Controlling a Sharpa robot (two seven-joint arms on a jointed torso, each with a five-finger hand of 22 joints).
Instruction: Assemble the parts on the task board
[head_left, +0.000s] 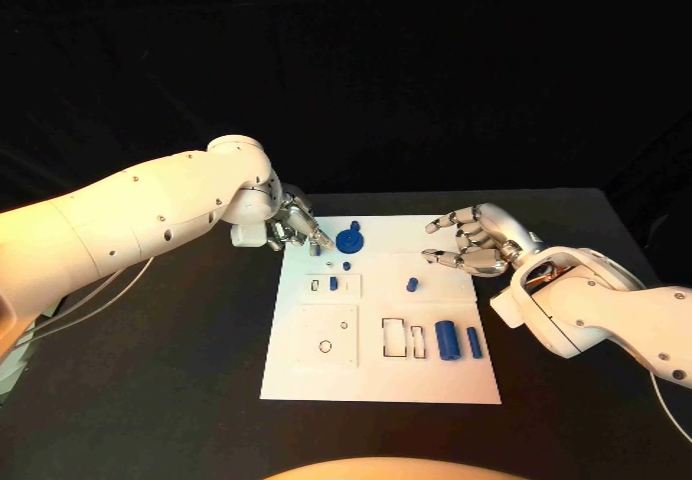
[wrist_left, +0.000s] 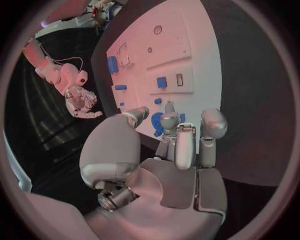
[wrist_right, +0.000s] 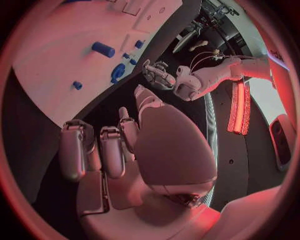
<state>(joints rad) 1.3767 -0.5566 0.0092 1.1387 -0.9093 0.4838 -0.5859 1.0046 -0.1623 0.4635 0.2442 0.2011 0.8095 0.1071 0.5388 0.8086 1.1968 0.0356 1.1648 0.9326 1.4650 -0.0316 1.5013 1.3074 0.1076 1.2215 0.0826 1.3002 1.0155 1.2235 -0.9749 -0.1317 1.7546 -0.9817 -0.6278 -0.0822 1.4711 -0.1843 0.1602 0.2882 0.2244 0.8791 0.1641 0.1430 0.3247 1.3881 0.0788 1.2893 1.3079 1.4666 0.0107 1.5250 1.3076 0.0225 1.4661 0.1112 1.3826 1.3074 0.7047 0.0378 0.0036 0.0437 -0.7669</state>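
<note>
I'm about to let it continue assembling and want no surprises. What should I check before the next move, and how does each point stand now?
1. Left hand at the task board's far corner, beside the round blue part: ok.
2. Left hand actually holding a part: cannot tell; its fingers hide it.
3. Right hand free, fingers curled over the table by the board's far edge: ok.
4. Two blue cylinders lying on the board, untouched: ok.
5. Small blue part clear of both hands: ok.
</note>
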